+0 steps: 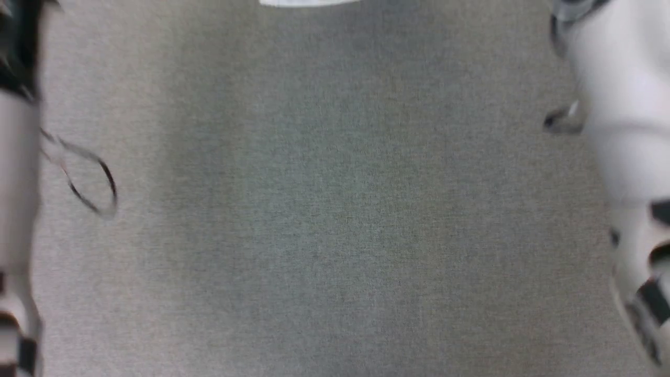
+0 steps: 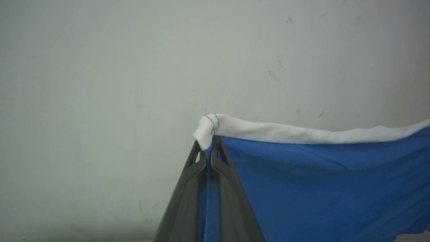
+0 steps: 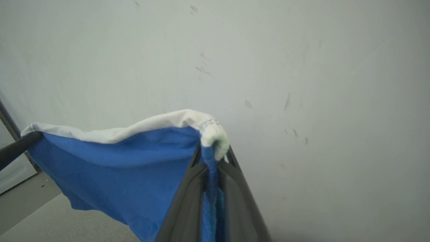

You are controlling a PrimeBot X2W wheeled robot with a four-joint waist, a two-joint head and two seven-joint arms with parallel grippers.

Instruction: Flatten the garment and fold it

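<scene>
**Garment (image 2: pixel 319 174):** it is held aloft before a pale wall (image 2: pixel 134 67), hanging from its white-trimmed edge (image 2: pixel 285 132).

**Left gripper (image 2: pixel 209 148):** the jaws are clenched on one corner of that edge.

**Right gripper (image 3: pixel 213 154):** the jaws are clenched on the opposite corner. The edge between the two corners sags slightly.

**Judgement:** the step in hand looks like spreading the shorts before laying them down. To do it well, draw the corners apart until the trim runs straight and level both arms. Then lower so the free hem lands first and the cloth rolls out without creases.

**Views:**
- The right wrist view takes in both grips at once, with the left gripper's dark finger (image 3: pixel 16 149) at the far corner and a strip of floor (image 3: pixel 50 222) beneath.
- The left wrist view gives its own grip close up.
- The head view is blurred. It gives the grey carpet (image 1: pixel 335 209) below, with the left forearm (image 1: pixel 15 183) and right forearm (image 1: pixel 623 104) at its edges.
</scene>
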